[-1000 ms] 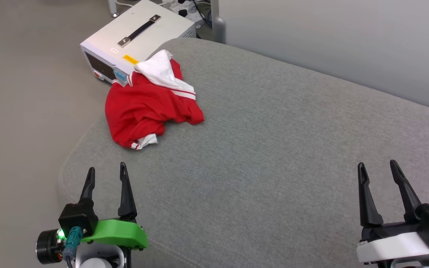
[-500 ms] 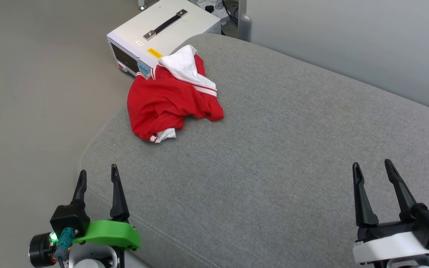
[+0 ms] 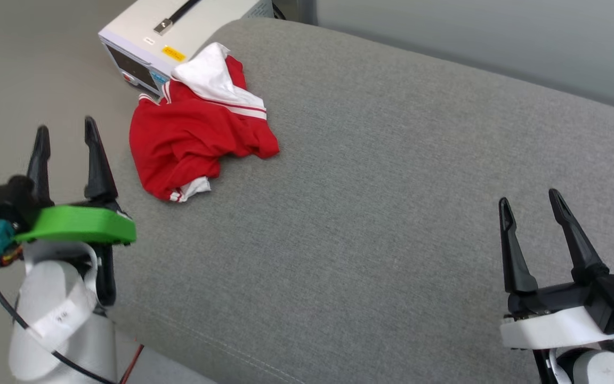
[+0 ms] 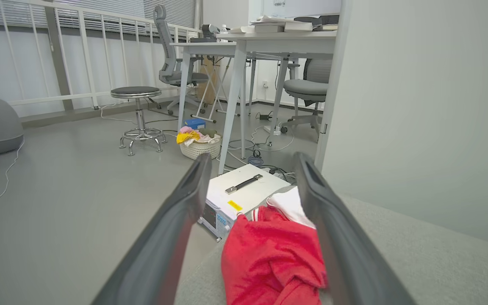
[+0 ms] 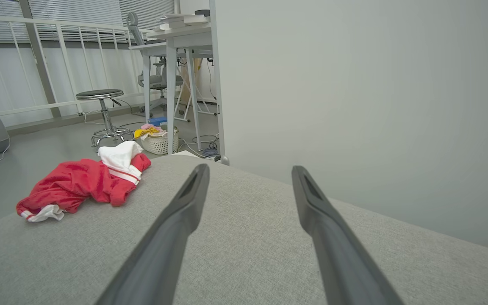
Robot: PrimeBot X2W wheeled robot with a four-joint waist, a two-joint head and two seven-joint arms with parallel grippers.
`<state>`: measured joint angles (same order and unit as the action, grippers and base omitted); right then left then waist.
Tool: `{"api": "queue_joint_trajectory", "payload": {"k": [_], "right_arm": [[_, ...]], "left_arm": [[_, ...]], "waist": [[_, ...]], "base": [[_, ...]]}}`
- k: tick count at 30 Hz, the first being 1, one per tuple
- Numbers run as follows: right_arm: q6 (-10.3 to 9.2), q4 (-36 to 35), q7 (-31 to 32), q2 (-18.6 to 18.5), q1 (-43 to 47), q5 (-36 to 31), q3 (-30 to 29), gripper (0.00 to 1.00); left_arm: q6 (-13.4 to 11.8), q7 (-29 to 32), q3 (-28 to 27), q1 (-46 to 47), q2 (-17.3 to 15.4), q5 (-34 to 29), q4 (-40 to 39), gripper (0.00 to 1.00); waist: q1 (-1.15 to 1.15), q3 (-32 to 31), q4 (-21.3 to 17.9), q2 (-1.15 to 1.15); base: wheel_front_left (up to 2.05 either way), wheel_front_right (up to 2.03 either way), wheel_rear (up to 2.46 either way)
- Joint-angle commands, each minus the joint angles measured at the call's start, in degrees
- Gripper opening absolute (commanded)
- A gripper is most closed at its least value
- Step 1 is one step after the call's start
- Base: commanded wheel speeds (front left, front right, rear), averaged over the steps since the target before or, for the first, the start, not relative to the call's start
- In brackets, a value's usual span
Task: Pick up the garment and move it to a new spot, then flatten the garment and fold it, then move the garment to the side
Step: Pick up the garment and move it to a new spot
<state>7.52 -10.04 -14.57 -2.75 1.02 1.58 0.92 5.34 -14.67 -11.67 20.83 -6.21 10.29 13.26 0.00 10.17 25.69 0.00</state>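
Your garment [image 3: 195, 144] lies crumpled at the far left corner of the grey cushion [image 3: 381, 224], reaching its rim beside the white box [image 3: 136, 37] on the floor. You can't read the box's yellow label [image 3: 172, 53]. Bare cushion stretches rightward. Your left gripper [image 3: 66, 124] hangs near the cushion's left edge, fingers spread, empty. Your right gripper [image 3: 528, 197], likewise spread and empty, is well apart.

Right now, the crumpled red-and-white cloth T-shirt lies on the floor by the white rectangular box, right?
Not the floor. The head view shows the crumpled red-and-white cloth T-shirt on the grey fabric cushion, by the white rectangular box.
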Motion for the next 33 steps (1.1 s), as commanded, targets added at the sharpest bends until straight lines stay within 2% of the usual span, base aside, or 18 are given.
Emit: {"api": "queue_joint_trajectory", "payload": {"k": [1,7,11,12,13,18,23,30,33], "right_arm": [[-0.03,-0.69,-0.43,-0.12,-1.36,-0.71,0.05,1.00],[-0.03,-2.47,-0.43,-0.57,-4.73,-2.85,0.67,1.00],[-0.03,-3.89,-0.43,-1.49,-6.78,-3.54,0.81,1.00],[-0.03,-4.81,-0.43,-2.10,-7.97,-3.80,0.99,1.00],[-0.03,-5.16,-0.43,-2.37,-8.44,-3.97,1.11,1.00],[-0.03,-6.53,-0.43,-3.22,-10.13,-4.50,1.62,1.00],[-0.03,-7.72,-0.43,-3.61,-11.38,-4.87,1.74,1.00],[-0.03,-8.38,-0.43,-3.92,-12.99,-5.00,1.44,1.00],[-0.03,-8.57,-0.43,-3.95,-13.63,-4.96,1.11,1.00]], "left_arm": [[0.71,-0.33,-0.53,2.95,-0.96,0.97,1.22,1.00],[2.02,-0.33,0.31,13.92,-6.45,4.14,8.66,1.00],[2.11,1.48,7.36,21.06,-11.91,9.24,14.74,1.00],[2.12,6.25,12.34,25.08,-15.56,15.27,18.07,1.00],[2.12,7.89,14.07,26.47,-17.00,17.27,18.87,1.00],[2.13,19.04,21.29,31.18,-21.51,26.90,21.77,1.00],[2.13,34.16,27.76,34.89,-25.29,34.98,23.52,1.00],[2.14,49.77,35.44,37.88,-29.75,40.01,23.62,1.00],[2.14,53.92,38.57,38.36,-31.68,40.49,23.93,1.00]], "waist": [[0.00,4.62,-3.63,0.00],[0.00,10.36,-6.21,0.00],[0.00,13.55,-7.31,0.00],[0.00,15.55,-7.97,0.00],[0.00,16.23,-8.20,0.00],[0.00,18.95,-9.26,0.00],[0.00,21.90,-10.60,0.00],[0.00,25.87,-12.42,0.00],[0.00,27.19,-13.08,0.00]], "base": [[0.00,0.00,0.00],[0.00,0.00,0.00],[0.00,0.00,0.00],[0.00,0.00,0.00],[0.00,0.00,0.00],[0.00,0.00,0.00],[0.00,0.00,0.00],[0.00,0.00,0.00],[0.00,0.00,0.00]]}}
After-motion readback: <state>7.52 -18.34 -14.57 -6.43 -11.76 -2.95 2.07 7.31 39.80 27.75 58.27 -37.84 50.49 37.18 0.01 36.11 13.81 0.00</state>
